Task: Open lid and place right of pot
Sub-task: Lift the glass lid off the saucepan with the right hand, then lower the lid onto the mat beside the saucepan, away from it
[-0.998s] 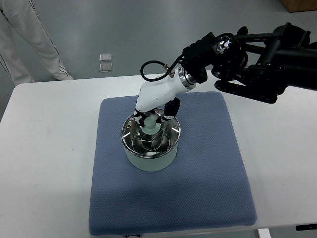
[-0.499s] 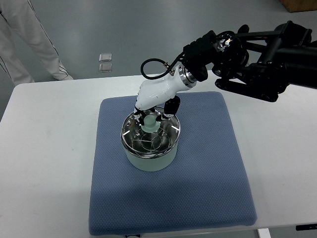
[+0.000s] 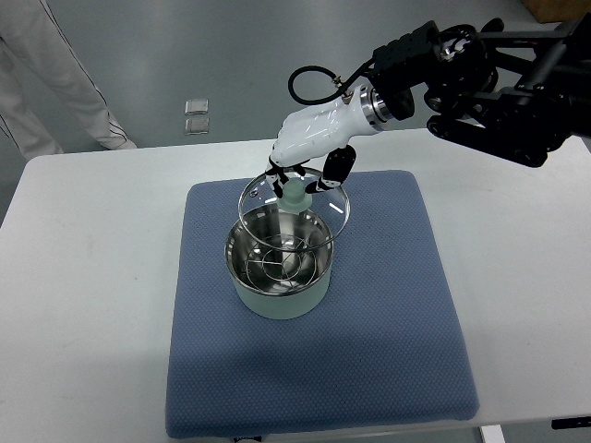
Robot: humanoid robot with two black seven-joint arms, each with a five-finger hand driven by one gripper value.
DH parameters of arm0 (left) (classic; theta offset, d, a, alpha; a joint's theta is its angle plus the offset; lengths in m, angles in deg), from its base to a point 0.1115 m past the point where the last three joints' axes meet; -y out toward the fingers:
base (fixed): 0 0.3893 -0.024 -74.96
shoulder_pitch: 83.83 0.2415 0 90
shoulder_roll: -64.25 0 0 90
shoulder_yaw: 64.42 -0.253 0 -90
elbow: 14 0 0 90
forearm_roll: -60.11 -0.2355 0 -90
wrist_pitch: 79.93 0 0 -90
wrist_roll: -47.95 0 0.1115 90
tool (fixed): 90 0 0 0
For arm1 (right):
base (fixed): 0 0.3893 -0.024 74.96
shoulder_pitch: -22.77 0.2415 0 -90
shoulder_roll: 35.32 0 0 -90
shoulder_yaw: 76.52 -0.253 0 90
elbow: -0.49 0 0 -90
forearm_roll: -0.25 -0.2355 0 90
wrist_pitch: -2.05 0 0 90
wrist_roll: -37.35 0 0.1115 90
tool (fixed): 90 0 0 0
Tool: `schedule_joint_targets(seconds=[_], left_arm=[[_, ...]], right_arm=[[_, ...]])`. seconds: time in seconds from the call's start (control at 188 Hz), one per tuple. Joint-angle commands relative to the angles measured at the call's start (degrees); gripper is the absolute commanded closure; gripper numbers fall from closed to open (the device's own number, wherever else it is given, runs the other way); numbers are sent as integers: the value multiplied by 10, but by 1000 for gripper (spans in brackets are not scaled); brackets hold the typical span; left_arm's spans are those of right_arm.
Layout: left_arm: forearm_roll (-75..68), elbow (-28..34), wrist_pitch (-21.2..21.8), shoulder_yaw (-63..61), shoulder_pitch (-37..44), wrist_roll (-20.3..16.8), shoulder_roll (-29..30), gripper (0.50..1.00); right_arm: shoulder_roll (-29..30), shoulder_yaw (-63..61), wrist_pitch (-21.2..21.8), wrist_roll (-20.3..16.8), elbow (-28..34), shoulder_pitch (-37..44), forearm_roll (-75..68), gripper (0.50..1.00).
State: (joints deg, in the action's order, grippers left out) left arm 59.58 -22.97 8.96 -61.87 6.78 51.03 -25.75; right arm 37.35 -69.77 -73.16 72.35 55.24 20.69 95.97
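The lid [image 3: 295,210] — clear glass with a metal rim and a pale green knob [image 3: 295,194] at its centre — hangs in the air just above the pot [image 3: 279,269], shifted a little toward the pot's far-right edge and touching nothing below it. It sits roughly level, perhaps tipped slightly, with the pot's shiny inside plainly open under it. The right hand [image 3: 305,175] reaches down from the pot's far right, its dark fingers [image 3: 334,170] curled tightly about the knob so that the lid hangs from that single grasp; the white forearm and black arm run off behind it toward the picture's right edge. The left hand does not show. The pot stands on a blue mat [image 3: 397,314], which lies on the white table [image 3: 83,277], and the bare stretch of mat to the right of the pot looks the likely landing place. What the next move appears to turn on is simple — the lid lies almost over the pot, so it needs to travel sideways, rightward from the pot and toward the side the arm comes from, far enough for its rim to clear the pot's wall before it goes down.
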Motion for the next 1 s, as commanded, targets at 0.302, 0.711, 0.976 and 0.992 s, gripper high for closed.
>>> schedule_joint_targets(seconds=[0.302,0.711,0.976,0.992], left_arm=[[0,0,0,0,0,0,0,500],[0,0,0,0,0,0,0,500],[0,0,0,0,0,0,0,500],[0,0,1,0,0,1,0,500]], right_arm=[[-66,0,-56,0,-59,-70,0,1000],[-61,3,-100,0,-121,-158,1,1000],[-58,5,-112,0,-124,-187,1,1000],[-58,5,-112,0,-124,-187,1,1000]])
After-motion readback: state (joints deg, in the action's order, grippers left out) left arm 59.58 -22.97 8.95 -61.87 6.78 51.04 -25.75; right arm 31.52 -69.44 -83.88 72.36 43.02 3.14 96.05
